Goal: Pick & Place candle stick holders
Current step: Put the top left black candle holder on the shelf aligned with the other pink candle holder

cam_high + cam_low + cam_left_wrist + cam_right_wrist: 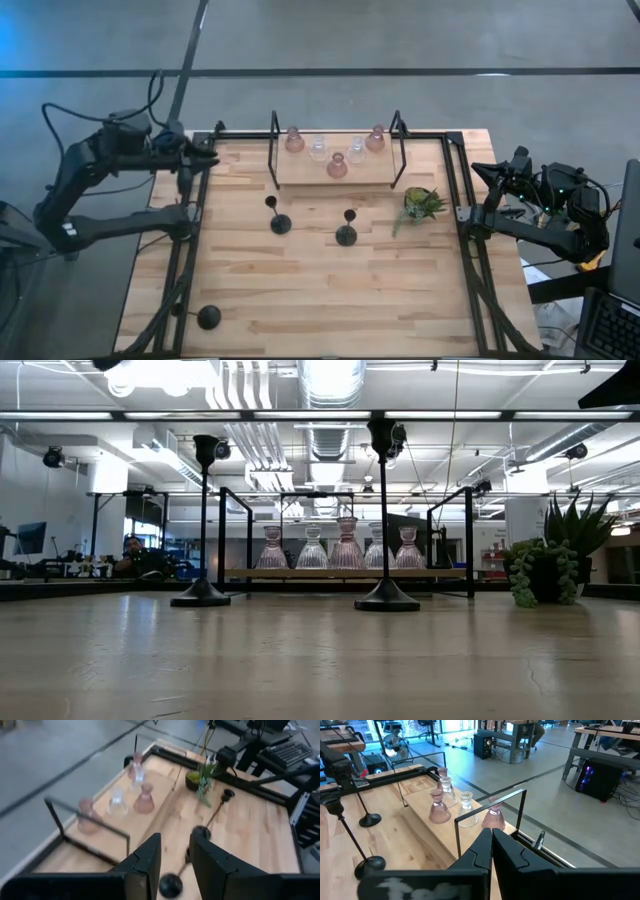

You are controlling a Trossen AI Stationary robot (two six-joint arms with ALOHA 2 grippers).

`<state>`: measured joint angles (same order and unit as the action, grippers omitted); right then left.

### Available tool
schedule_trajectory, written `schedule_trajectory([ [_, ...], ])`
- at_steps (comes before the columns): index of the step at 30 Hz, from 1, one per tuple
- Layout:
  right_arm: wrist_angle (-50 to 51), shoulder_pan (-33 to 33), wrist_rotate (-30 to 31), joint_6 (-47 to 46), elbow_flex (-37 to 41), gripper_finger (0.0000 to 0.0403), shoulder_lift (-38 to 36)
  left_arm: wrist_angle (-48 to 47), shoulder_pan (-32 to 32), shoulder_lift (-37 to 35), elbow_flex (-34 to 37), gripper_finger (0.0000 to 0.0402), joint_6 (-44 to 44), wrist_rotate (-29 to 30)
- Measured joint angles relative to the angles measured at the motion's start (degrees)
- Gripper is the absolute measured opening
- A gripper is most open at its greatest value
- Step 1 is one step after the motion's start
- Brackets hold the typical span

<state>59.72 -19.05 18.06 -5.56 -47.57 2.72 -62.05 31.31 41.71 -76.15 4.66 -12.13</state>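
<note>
Two black candle stick holders (281, 222) (346, 235) stand on their round bases mid-table. A third black one (208, 318) stands at the near left edge. Several pink and clear glass holders (337, 165) sit on a wooden shelf (300, 176) inside a black frame at the far side. My left gripper (210, 156) hovers open over the far left corner, nothing between its fingers (147, 857). My right gripper (482, 170) waits shut (491, 845) over the table's right end, holding nothing.
A small green plant in a dark pot (422, 203) stands right of the shelf, near the right rail. Black metal rails (455, 200) run along the table's edges. Bare wood (330, 300) lies toward the near edge.
</note>
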Motion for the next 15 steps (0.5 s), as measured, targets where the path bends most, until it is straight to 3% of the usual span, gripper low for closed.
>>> schedule_trajectory([
  [7, 0.0, 0.0, 0.0, 0.0, 0.02, 0.0008, -0.01, -11.5, 0.02, 0.04, 2.34, 0.0106, 1.88, -0.75],
  [15, 0.0, 0.0, 0.0, 0.0, 0.0, 0.0008, -0.02, -12.37, 0.0, -0.39, 11.25, 0.0106, 1.29, -4.28],
])
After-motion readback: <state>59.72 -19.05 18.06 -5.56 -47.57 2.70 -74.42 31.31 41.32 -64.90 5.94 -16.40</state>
